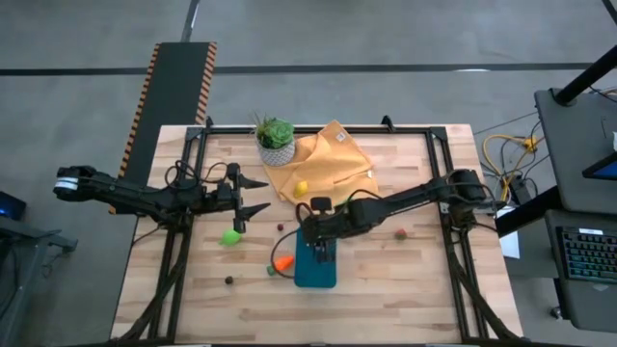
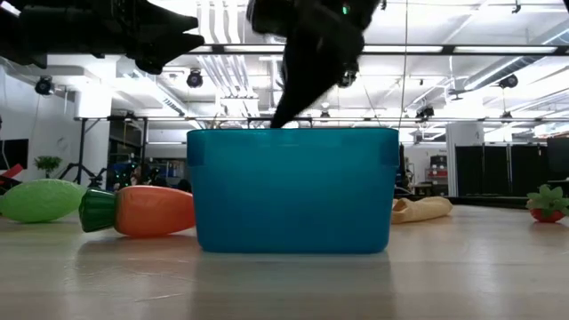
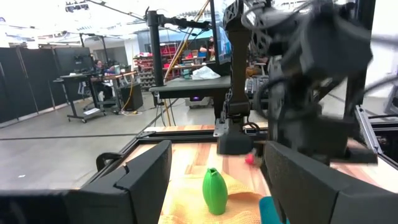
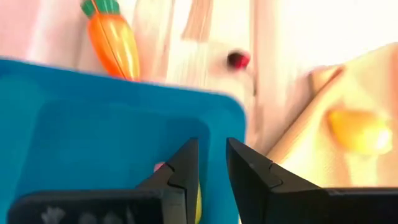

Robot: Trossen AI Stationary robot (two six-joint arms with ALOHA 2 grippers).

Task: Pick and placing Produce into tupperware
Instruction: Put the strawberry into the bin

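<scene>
The teal tupperware [image 1: 315, 273] [image 2: 292, 191] stands on the table's near middle. My right gripper [image 1: 319, 250] [image 4: 212, 163] reaches down over its far half, fingers slightly apart with nothing between the tips. A pink and yellow piece [image 4: 159, 167] lies in the container behind one finger. An orange carrot [image 1: 282, 262] [image 2: 142, 211] lies on its side left of the container. The lime green produce [image 1: 230, 236] [image 3: 214, 190] rests on the table. A yellow piece [image 1: 301, 188] [image 4: 357, 129] sits on the mustard cloth. My left gripper [image 1: 262, 195] hovers open above the table, left of the cloth.
A potted plant [image 1: 275, 140] stands at the far edge beside the mustard cloth [image 1: 328, 159]. A red piece [image 1: 399, 233] [image 2: 546, 203] lies right of the container. Small dark pieces [image 1: 229, 280] [image 1: 281, 227] and a small green piece [image 1: 269, 270] are scattered on the left.
</scene>
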